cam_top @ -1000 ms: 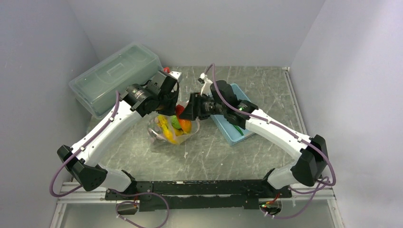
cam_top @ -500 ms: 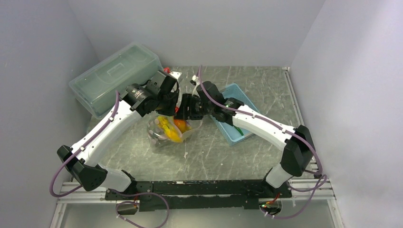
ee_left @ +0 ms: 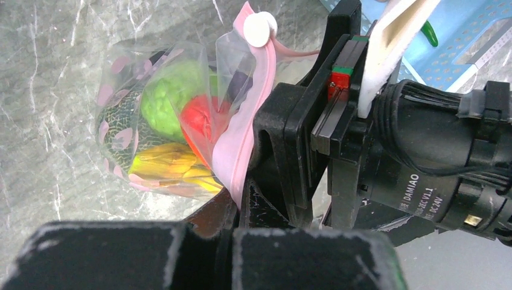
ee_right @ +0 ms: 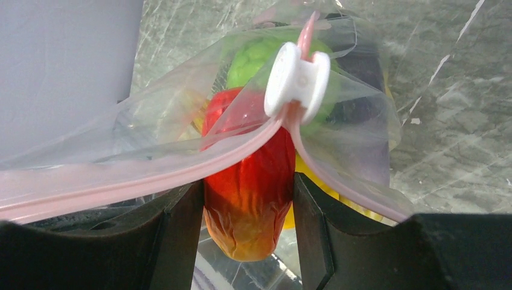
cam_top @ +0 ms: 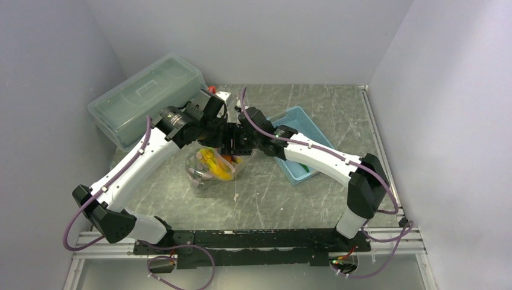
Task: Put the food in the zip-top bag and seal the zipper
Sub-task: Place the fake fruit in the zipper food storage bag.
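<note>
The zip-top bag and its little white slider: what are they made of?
The zip-top bag looks like thin, glossy clear plastic film: it wrinkles and shows the red-orange food piece through it. The white slider seems hard, matte moulded plastic, keeping a rigid spool shape.

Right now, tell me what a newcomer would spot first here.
The clear bag of bright food stands out near the middle of the table, where both sets of jaws meet over it. In the right wrist view, a red-orange piece sits gripped between the right jaws at the bag's mouth, behind the white slider on the pink zipper. The left jaws pinch that zipper.
</note>
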Available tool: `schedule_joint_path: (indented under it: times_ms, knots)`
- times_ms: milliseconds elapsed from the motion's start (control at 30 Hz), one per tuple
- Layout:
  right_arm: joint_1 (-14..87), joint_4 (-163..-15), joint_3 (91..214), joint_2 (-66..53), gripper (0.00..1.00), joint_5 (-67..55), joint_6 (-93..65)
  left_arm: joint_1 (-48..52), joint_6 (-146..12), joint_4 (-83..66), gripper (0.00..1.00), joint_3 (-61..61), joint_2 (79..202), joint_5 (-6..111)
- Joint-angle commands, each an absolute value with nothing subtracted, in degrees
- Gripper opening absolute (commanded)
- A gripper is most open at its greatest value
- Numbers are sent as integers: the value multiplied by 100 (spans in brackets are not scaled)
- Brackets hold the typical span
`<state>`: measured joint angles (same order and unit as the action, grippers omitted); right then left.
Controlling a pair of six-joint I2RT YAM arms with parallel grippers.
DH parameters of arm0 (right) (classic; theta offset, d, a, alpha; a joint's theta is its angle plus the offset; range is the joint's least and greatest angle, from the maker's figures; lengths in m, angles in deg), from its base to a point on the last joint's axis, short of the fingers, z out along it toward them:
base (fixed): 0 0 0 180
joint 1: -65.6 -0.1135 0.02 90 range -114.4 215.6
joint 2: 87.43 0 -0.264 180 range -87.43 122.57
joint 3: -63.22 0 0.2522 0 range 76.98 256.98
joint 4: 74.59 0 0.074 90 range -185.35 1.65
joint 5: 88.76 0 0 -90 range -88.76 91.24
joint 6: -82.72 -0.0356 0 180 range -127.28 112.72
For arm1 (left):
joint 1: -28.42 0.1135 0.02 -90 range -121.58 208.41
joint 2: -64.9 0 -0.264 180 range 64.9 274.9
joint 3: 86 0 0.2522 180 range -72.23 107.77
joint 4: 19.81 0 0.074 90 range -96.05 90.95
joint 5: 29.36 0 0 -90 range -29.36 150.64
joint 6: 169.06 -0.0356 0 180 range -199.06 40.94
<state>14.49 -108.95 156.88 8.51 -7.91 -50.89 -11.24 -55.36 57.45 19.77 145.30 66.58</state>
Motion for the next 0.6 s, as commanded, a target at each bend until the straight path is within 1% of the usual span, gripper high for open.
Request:
schedule_joint_path:
  times_ms: [0, 133, 200, 567]
  knots:
    - [1401, -11014, 16000, 721, 34, -489, -4993, -1139, -5436, 5413, 0, 2202, 14399, 6677]
    - [1401, -11125, 16051, 562, 51, -323, -4915, -1135, -5436, 5446, 0, 2140, 14358, 6777]
    - [1396, -11150, 16063, 496, 57, -255, -4890, -1136, -5436, 5458, 0, 2122, 14341, 6808]
    - [1401, -11309, 16060, 164, 69, -49, -4640, -1135, -5427, 5492, 0, 2071, 14337, 6855]
